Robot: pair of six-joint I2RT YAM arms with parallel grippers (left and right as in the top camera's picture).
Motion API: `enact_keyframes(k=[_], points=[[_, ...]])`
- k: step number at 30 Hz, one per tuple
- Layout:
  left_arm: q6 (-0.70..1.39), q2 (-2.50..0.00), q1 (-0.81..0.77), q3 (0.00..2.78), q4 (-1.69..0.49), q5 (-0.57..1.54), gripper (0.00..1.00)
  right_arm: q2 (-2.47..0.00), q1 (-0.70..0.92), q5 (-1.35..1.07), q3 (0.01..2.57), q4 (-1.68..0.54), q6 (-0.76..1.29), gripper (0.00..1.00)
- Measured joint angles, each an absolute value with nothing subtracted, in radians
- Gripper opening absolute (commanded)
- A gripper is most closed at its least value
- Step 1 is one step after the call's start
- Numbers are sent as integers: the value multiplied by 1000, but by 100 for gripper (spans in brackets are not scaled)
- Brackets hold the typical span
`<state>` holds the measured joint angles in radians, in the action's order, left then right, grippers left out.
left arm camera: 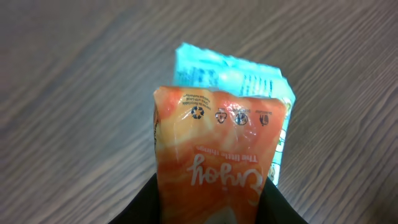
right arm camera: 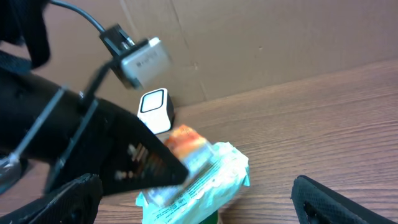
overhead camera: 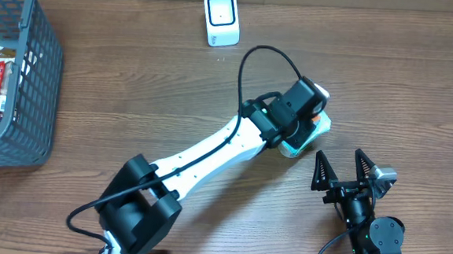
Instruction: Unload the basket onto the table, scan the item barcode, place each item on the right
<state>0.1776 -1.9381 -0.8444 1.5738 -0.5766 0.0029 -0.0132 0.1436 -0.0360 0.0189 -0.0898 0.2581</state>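
Orange snack pouch (left arm camera: 214, 149) pinched in left gripper (overhead camera: 304, 116), jaws nearly closed, held above teal packet (left arm camera: 205, 68); long axis runs straight out from claw. White barcode scanner (overhead camera: 221, 18) well apart, toward far edge. Right gripper (overhead camera: 341, 167) wide open, empty

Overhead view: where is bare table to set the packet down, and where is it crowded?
Bare wood lies between the basket and the left arm, and right of the scanner. Crowded: left gripper, orange packet and teal packet, beside the open right gripper.
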Motion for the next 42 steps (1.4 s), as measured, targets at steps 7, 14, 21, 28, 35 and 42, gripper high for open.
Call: enact_keyframes(k=[7, 14, 21, 28, 35, 42], points=[[198, -1870, -717, 1593, -736, 2, 20, -13, 144, -36, 19, -90, 258, 100], [298, -1870, -613, 1593, -946, -16, 16, -13, 143, -36, 19, -89, 258, 100], [440, -1875, -611, 1483, -903, -49, 21, -13, 144, -36, 19, -90, 258, 100], [597, -1887, -611, 1240, -689, -80, 40, -13, 144, -36, 19, -91, 258, 100], [565, -1888, -604, 1206, -697, -80, 61, -13, 144, -36, 19, -90, 258, 100], [517, -1875, -518, 1397, -854, -52, 69, -13, 144, -36, 19, -90, 258, 100]])
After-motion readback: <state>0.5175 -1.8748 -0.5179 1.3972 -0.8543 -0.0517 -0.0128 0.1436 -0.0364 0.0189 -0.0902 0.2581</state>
